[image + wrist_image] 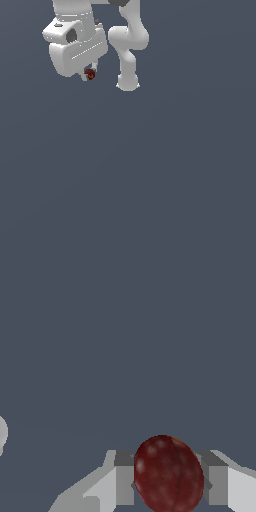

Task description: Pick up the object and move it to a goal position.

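One step looks done: the dark red ball [168, 474] sits clamped in the pincer [170, 478], a finger [125, 481] pressed against each side, seemingly off the surface. The carry remains; no goal marker shows. In the exterior view it hangs beneath the white hand, upper left.

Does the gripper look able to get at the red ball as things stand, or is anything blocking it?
Yes, apparently: the gripper already has the red ball between its fingers, which appear to press it from both sides. Nothing else shows near it in either view.
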